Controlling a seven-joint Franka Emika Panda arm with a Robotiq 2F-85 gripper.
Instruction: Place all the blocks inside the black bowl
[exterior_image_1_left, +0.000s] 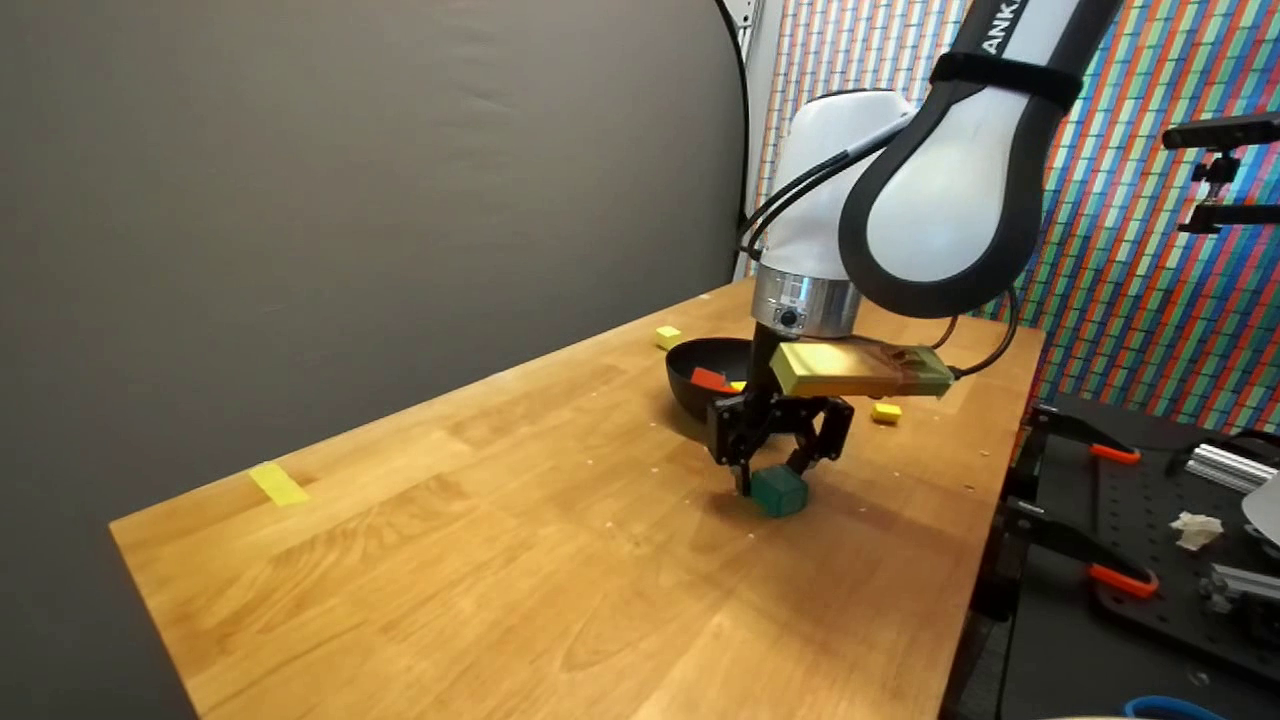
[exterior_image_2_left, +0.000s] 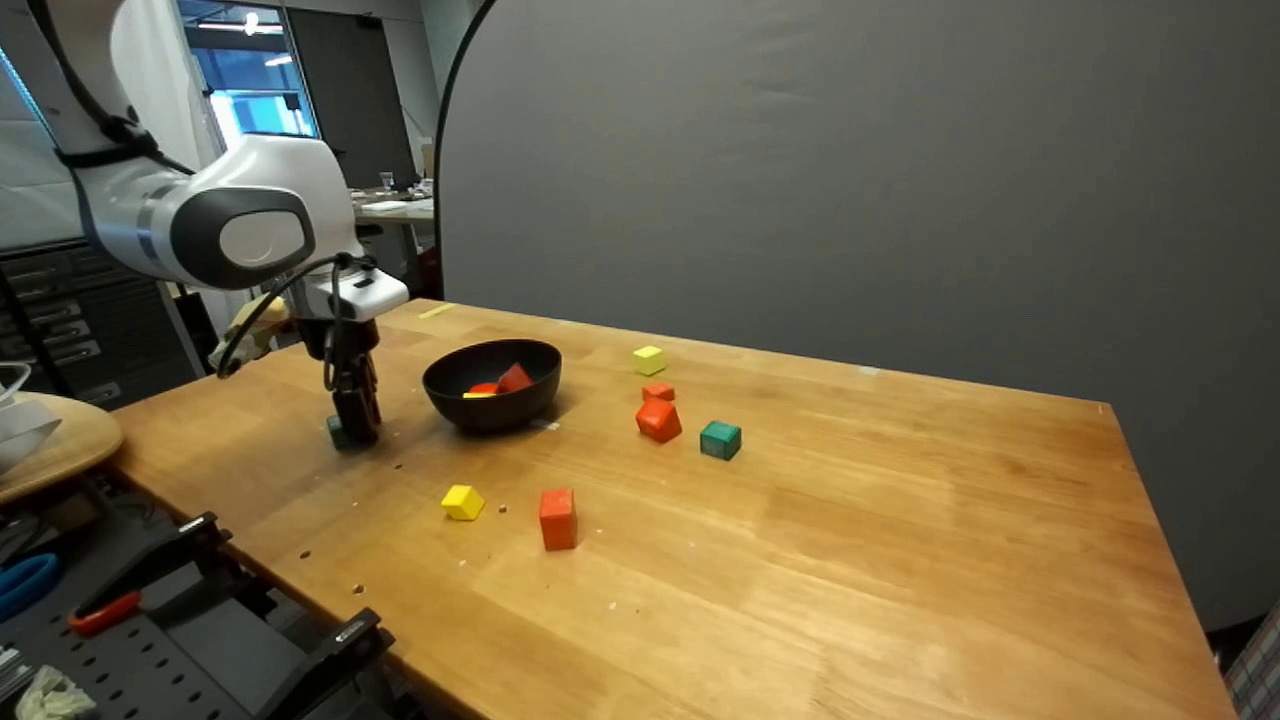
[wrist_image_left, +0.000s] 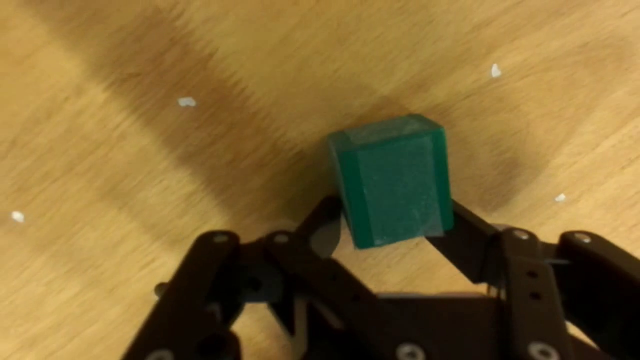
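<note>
Grn block (wrist_image_left: 400, 187) pinched in gripper (exterior_image_1_left: 771, 475), low at wood tbl (exterior_image_2_left: 850, 560); blk bowl (exterior_image_2_left: 495, 415), red block (exterior_image_2_left: 514, 378) inside, sits btwn gripper & far yel block (exterior_image_2_left: 649, 360). Farther out: loose red block (exterior_image_2_left: 558, 519), 2nd grn block (exterior_image_2_left: 720, 440); clamps (exterior_image_1_left: 1075, 545) by tbl edge; gray backdrop (exterior_image_2_left: 850, 200).

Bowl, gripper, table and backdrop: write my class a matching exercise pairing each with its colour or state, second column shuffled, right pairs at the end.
Column one:
1. Bowl
2. Gripper
3. Table
4. Backdrop

Column two:
A. Closed on a green block
B. Grey
C. Wooden
D. Black, with a red block inside

Pairs: 1-D; 2-A; 3-C; 4-B
</note>
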